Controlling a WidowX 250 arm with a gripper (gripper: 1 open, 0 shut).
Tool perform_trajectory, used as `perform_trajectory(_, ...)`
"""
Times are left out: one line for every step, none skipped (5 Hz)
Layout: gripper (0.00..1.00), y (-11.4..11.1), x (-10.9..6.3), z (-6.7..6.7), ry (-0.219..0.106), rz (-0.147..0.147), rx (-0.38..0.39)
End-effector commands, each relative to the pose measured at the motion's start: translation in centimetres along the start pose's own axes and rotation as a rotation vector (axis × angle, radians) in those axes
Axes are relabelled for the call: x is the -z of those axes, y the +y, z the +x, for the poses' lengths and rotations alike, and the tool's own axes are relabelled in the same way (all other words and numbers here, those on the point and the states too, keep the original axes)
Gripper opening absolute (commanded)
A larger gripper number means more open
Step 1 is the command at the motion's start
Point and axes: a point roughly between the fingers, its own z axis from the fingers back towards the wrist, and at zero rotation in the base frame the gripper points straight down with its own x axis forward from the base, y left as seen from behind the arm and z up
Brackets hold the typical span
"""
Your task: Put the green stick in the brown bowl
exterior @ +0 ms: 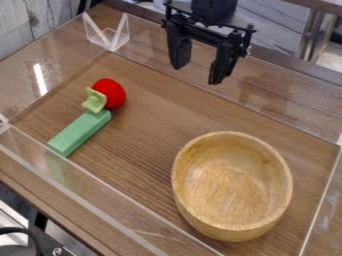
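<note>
The green stick (79, 133) lies flat on the wooden table at the left, pointing diagonally from lower left to upper right. Its upper end touches a round red toy with a green stem (106, 95). The brown bowl (234, 223) stands upright at the lower right, with nothing showing inside it. My black gripper (198, 65) hangs at the top centre, pointing down, open, with nothing between its fingers. It is well above and behind both the stick and the bowl.
Clear plastic walls (314, 215) fence the table on all sides. A folded transparent piece (106, 35) stands at the back left. Bare wood lies between the stick and the bowl.
</note>
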Motion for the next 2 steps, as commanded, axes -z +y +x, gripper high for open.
perform_trajectory(1.0,1.5,0.7,-0.5,0.035,0.0,0.017)
perform_trajectory(1.0,2.9,1.6,-2.8,0.034,0.002,-0.013)
